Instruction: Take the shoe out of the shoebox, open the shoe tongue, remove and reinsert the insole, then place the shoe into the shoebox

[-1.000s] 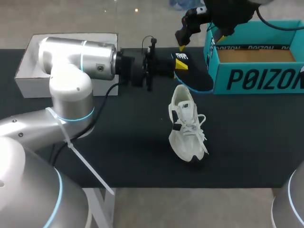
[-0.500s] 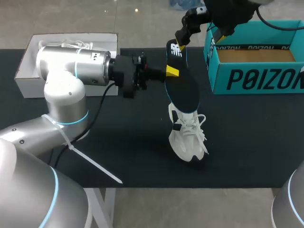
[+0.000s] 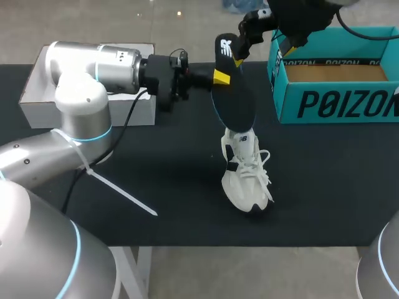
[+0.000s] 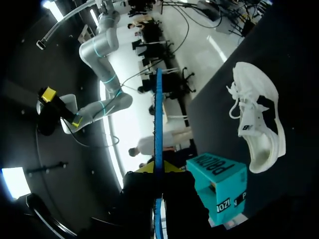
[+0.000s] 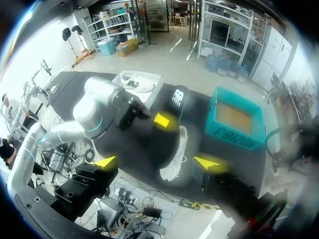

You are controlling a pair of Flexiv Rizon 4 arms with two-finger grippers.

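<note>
**Insole out of the shoe, held over its heel**

At your far left, the open white cardboard box point(image 3: 34, 106) holds a second white shoe point(image 5: 134, 82). Your left jaws are closed on the flat black insole with a blue edge point(image 3: 234, 103), gripping it near the end that carries a white logo. The insole hangs tilted, its lower end at the heel of the white lace-up sneaker point(image 3: 246, 171) lying on the black table point(image 3: 156, 187). Your right jaws stand wide apart and grip nothing. At the right, the open teal cardboard shoebox point(image 3: 336, 99), with large dark lettering on its side, shows a brown floor inside.
</note>
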